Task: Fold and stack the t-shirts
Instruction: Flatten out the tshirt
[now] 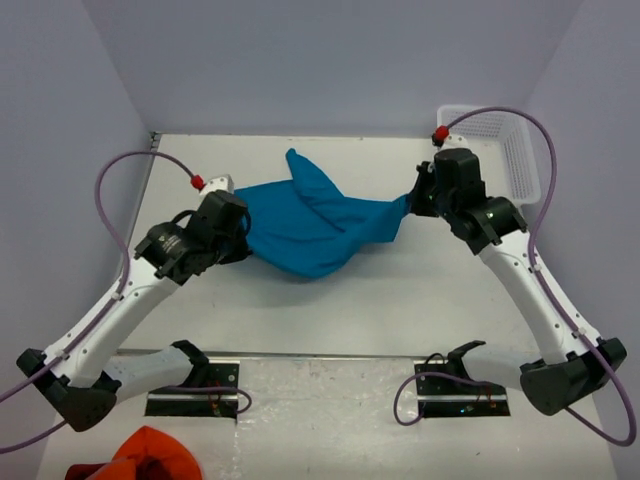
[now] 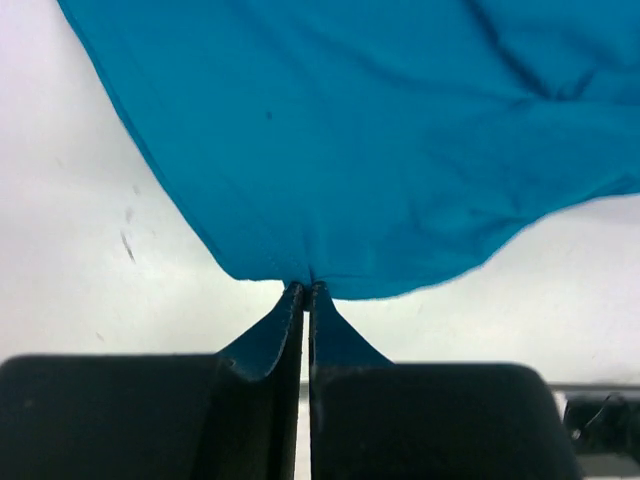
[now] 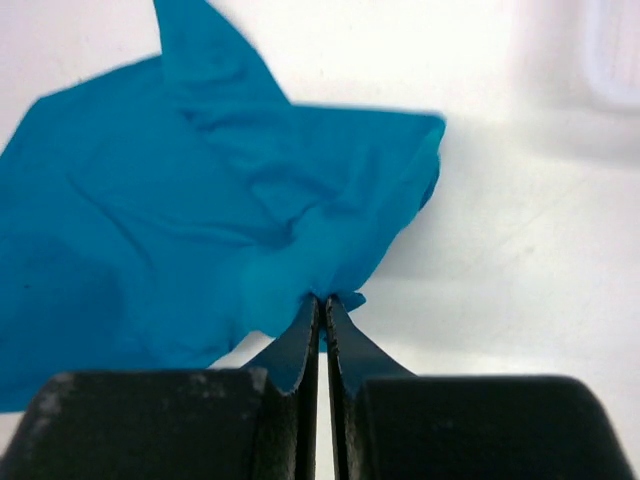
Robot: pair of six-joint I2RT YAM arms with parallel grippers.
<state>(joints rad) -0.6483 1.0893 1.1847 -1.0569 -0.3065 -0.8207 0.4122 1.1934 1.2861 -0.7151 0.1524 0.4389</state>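
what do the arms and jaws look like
The left arm and right arm have white links with black joints, wrists and bases. A lilac cable loops beside each, ending in a red cap. The jaws are dark, tapering to thin tips.

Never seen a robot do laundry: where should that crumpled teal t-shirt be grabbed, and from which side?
At its thin outer edges, one from each end. The teal t-shirt is limp and wide, so only an edge can be pinched; the left gripper and right gripper are shut on opposite ends.

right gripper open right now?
No, the right gripper is pinched shut on an edge of the teal t-shirt.
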